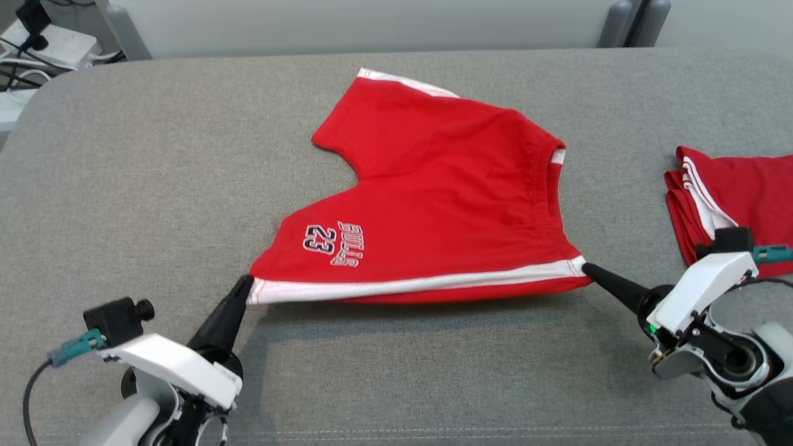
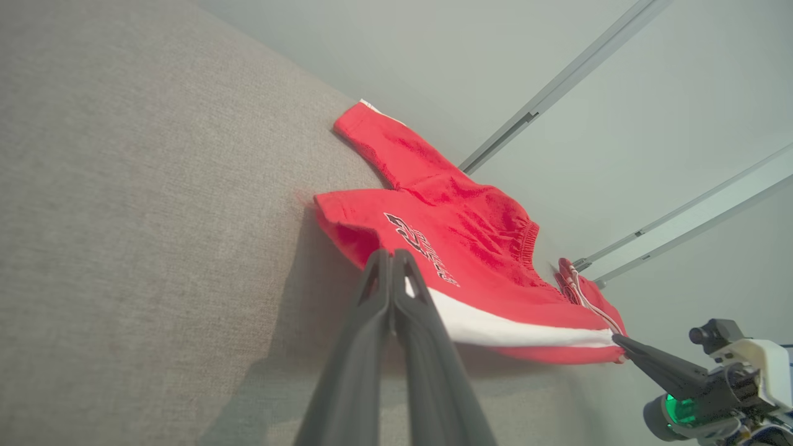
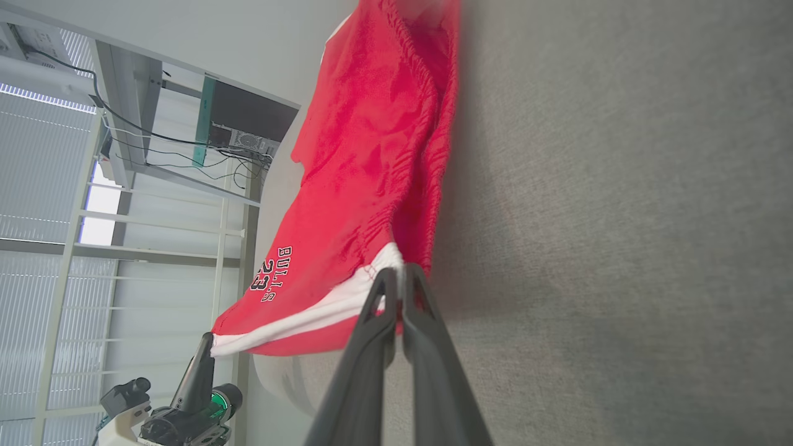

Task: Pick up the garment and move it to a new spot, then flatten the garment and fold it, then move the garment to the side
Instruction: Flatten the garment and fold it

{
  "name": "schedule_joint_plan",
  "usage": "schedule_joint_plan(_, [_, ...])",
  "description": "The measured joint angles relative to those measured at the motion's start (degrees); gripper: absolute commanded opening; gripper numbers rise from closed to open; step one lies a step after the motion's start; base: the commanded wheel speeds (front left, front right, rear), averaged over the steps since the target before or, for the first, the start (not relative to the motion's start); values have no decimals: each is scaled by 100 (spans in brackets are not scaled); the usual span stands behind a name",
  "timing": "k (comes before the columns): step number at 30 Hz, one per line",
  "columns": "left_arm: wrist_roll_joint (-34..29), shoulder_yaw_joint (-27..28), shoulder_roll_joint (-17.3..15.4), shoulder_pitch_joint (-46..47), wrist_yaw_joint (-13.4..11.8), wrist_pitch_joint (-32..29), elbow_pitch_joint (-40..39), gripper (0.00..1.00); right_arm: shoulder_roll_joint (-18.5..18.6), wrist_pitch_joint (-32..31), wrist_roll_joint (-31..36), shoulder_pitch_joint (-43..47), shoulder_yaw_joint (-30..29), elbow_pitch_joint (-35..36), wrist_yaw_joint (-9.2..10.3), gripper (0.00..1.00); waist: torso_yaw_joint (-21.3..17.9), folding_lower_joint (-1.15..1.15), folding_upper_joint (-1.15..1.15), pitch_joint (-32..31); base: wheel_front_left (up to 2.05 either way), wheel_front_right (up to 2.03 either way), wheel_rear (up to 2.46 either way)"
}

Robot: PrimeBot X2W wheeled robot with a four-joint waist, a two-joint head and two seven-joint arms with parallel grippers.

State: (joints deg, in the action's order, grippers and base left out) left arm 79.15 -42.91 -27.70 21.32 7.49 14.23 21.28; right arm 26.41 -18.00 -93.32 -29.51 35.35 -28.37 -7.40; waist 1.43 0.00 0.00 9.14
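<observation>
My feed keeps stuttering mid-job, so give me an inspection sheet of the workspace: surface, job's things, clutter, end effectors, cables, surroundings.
Surface: grey fabric surface, no stains seen on the bare parts.
Job's things: red shorts, white side stripe, "23" print facing up; near edge stretched taut and raised, far part lying on the surface.
Clutter: folded red garment at the right edge.
End effectors: left end effector shut on the shorts' leg-hem corner; right end effector shut on the waistband corner.
Cables: dark cable at the left wrist; loose cables off the far-left corner.
Surroundings: pale wall behind; white shelving frame to one side.
</observation>
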Motion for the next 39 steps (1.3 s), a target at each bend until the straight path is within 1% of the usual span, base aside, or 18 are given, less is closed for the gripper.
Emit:
schedule_joint_plan(4, [-97,-127,47,-121,0,0,144,0,-18,47,1,201,-1,101,0,0,-3,0,0,-113,0,0,0])
schedule_joint_plan(5, [-360,-151,233,-125,0,1,446,51,-22,299,172,408,25,188,0,100,-1,0,0,-139,0,0,0])
schedule_joint_plan(6, [-453,-121,258,-125,0,1,504,100,-26,335,215,427,35,198,0,100,-6,0,0,-135,0,0,0])
schedule_joint_plan(10, [-635,-53,345,-126,0,0,690,100,-29,470,422,433,83,258,0,100,-43,0,0,-137,0,0,0])
schedule_joint_plan(12, [-835,35,346,-133,0,1,762,100,-1,604,455,456,69,331,0,100,-56,0,0,-154,0,0,0])
schedule_joint_plan(15, [-1135,343,365,-224,0,1,884,100,101,944,645,527,22,369,0,100,-64,0,0,-183,0,0,0])
schedule_joint_plan(17, [-1411,680,402,-300,0,1,926,100,156,1338,893,542,-13,359,0,100,-65,0,0,-210,0,0,0])
schedule_joint_plan(19, [-1748,1055,505,-367,0,1,943,100,147,1844,1155,540,-108,333,0,100,-64,0,0,-241,0,0,0])
schedule_joint_plan(23, [-2553,1914,755,-523,0,1,898,100,92,2726,1674,521,-166,112,0,100,-65,0,0,-301,0,0,0])
schedule_joint_plan(24, [-2881,2226,901,-627,0,4,857,100,67,2997,2024,488,-155,-78,0,100,-67,0,0,-330,0,0,0])
schedule_joint_plan(26, [-3140,2496,1061,-745,0,18,805,100,7,3132,2291,432,-207,-231,0,100,-72,0,0,-369,0,0,0])
schedule_joint_plan(29, [-3460,2744,1204,-907,0,18,798,100,-170,3175,2630,404,-357,-328,0,100,-88,0,0,-459,0,0,0])
schedule_joint_plan(35, [-3724,2989,1296,-1089,0,18,764,100,-431,3217,3223,454,-783,-399,0,100,-136,0,0,-660,0,0,0])
schedule_joint_plan(39, [-3828,3088,1402,-1233,0,18,719,100,-553,3217,3571,727,-1070,-400,0,100,-146,0,0,-790,0,0,0])
